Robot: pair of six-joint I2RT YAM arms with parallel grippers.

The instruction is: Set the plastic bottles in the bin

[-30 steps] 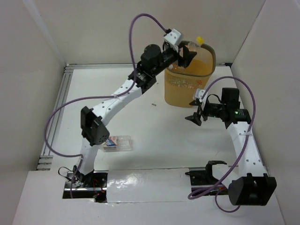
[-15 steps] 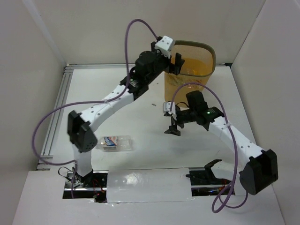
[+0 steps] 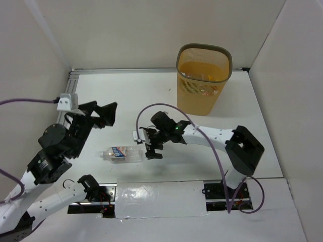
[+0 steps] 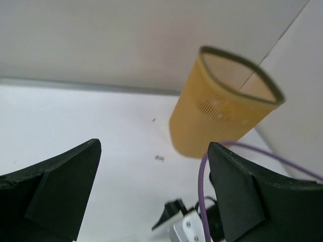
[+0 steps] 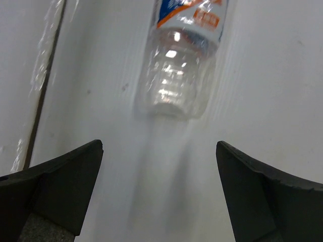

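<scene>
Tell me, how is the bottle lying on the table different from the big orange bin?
The bottle lies on its side; the bin stands upright. The bottle is clear with a blue and orange label; the bin is orange-yellow and ribbed. The bottle is much smaller than the bin. Both rest on the white table.

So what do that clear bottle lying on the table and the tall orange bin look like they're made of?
The clear bottle with a blue and orange label: thin transparent plastic, glossy; the white table shows through and highlights glint on its ridged body. The tall orange-yellow ribbed bin: probably moulded plastic, translucent, dull sheen; light passes through its slotted wall.
</scene>
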